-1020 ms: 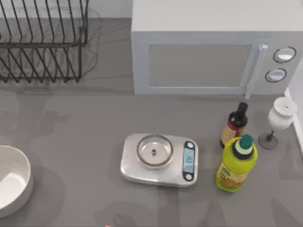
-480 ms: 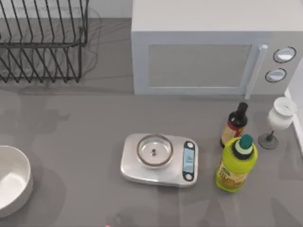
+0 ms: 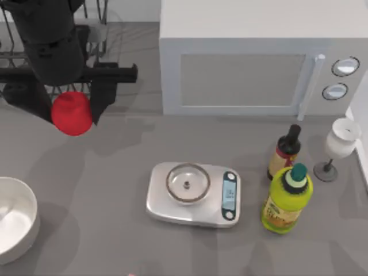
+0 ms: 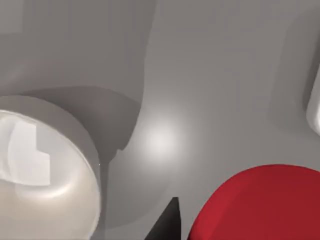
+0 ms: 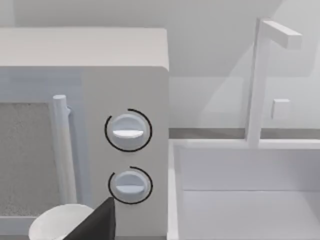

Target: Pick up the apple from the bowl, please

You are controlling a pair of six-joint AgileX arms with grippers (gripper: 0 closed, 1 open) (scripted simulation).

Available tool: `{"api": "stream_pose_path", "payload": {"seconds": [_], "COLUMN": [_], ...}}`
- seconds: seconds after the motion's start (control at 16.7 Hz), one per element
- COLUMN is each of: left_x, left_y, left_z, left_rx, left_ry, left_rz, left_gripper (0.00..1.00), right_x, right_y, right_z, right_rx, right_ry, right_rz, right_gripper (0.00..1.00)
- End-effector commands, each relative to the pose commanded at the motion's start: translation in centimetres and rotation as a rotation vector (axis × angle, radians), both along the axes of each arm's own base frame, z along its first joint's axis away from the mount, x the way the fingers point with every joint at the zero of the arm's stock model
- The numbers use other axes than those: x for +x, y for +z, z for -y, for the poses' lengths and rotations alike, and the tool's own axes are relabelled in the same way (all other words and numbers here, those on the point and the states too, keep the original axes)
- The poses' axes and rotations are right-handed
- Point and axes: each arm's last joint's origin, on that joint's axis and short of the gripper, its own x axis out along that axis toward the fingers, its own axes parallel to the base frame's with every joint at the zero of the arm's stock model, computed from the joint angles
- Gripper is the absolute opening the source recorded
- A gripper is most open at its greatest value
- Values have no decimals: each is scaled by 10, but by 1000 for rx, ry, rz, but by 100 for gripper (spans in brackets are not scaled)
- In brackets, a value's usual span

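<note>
The apple [image 3: 72,112] is a plain red ball held in the air over the table's back left, in front of the dish rack. My left gripper [image 3: 70,110] is shut on it, one black finger on each side. The left wrist view shows the apple [image 4: 260,205] close up beside a dark fingertip [image 4: 167,222]. To the left of it lies the bowl [image 4: 85,150]. The bowl [image 3: 33,214], white and glossy, sits at the front left edge of the table with nothing in it. In the right wrist view one dark finger [image 5: 100,222] of my right gripper shows in front of the microwave.
A silver scale [image 3: 192,194] sits mid-table. A white microwave [image 3: 259,57] stands at the back, a wire dish rack [image 3: 6,55] at the back left. A dark bottle [image 3: 284,152], a yellow-green bottle [image 3: 286,201] and a wine glass [image 3: 339,144] stand at the right. A sink [image 5: 245,190] lies beyond.
My left arm has come into the top view at the back left, holding the apple. The bowl, scale and bottles have not moved.
</note>
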Motion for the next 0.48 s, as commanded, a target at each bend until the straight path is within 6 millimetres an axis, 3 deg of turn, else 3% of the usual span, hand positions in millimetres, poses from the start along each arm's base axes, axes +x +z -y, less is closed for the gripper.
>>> {"api": "stream_pose_path", "payload": {"seconds": [0.18,0.48], "left_x": [7,7], "left_y": [-25,-28], "left_z": [36,38], "left_rx": [0,0], "left_ry": [1,2], "left_rz": [0,-2], "left_gripper": [0,0], "right_x": [0,0], "right_y": [0,0], "right_z": [0,0], "right_rx": [0,0], "right_ry": [0,0], "right_rz": [0,0], "right_gripper": [100,100]}}
